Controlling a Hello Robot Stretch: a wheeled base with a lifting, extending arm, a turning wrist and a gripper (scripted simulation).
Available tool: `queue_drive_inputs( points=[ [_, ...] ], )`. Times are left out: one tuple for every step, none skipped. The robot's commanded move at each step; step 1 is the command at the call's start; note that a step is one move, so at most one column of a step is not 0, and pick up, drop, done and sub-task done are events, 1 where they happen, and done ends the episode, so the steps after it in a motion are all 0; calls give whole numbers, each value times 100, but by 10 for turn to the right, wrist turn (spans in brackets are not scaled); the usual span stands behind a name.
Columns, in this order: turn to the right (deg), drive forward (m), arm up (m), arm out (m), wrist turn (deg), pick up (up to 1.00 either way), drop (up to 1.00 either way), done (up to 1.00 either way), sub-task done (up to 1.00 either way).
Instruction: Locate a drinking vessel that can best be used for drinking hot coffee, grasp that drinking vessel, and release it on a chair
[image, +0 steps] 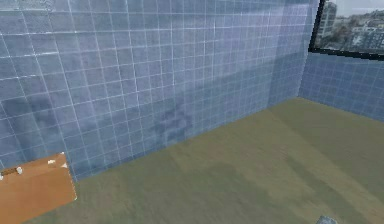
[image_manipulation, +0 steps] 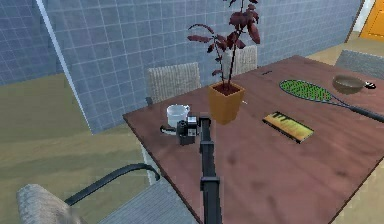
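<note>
Right, the white mug stands near the corner of the brown table, and the gripper sits just in front of it at the end of the dark arm. Whether it has a grip on anything, I can't tell. Just beside is a potted plant, then a flat yellow box and a racket. A wicker chair waits behind the table, against the blue tiled wall.
</note>
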Motion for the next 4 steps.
queue_drive_inputs(
  points=[
    [0, 0, 10, 0, 0, 0, 0, 0, 0],
    [0, 0, 22, 0, 0, 0, 0, 0, 0],
    [0, 0, 0, 0, -450, 0, 0, 0, 0],
    [0, 0, 0, 0, -450, 0, 0, 0, 0]
  ],
)
